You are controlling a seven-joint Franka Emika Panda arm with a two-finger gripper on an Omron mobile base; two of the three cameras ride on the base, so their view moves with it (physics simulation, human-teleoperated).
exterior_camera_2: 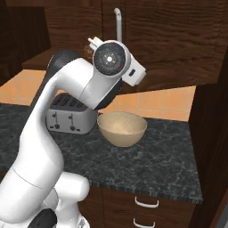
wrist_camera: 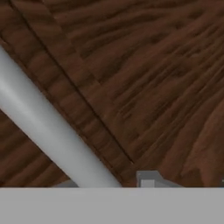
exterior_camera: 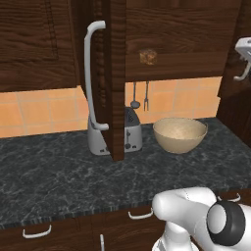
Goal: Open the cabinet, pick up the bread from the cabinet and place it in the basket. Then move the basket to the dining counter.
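The cabinet (exterior_camera: 171,29) stands open, its left door (exterior_camera: 116,78) swung out edge-on with a long silver handle (exterior_camera: 90,73). The bread (exterior_camera: 147,56), a small brown lump, sits on the shelf inside. Below it the tan basket (exterior_camera: 179,135) (exterior_camera_2: 122,128) rests on the dark worktop. My gripper (wrist_camera: 107,181) is pressed close to a wooden door, its two tips just showing on either side of a silver bar handle (wrist_camera: 43,127). Whether they touch the bar I cannot tell. My hand (exterior_camera: 243,47) is at the right door's handle (exterior_camera: 243,73). The dining counter is out of view.
A silver toaster (exterior_camera: 128,131) (exterior_camera_2: 71,116) stands left of the basket, partly behind the open left door. Utensils (exterior_camera: 139,98) hang on the orange tiles. Drawers with small handles (exterior_camera: 139,213) run below the worktop (exterior_camera: 73,171). A tall dark panel (exterior_camera_2: 211,133) closes the right side.
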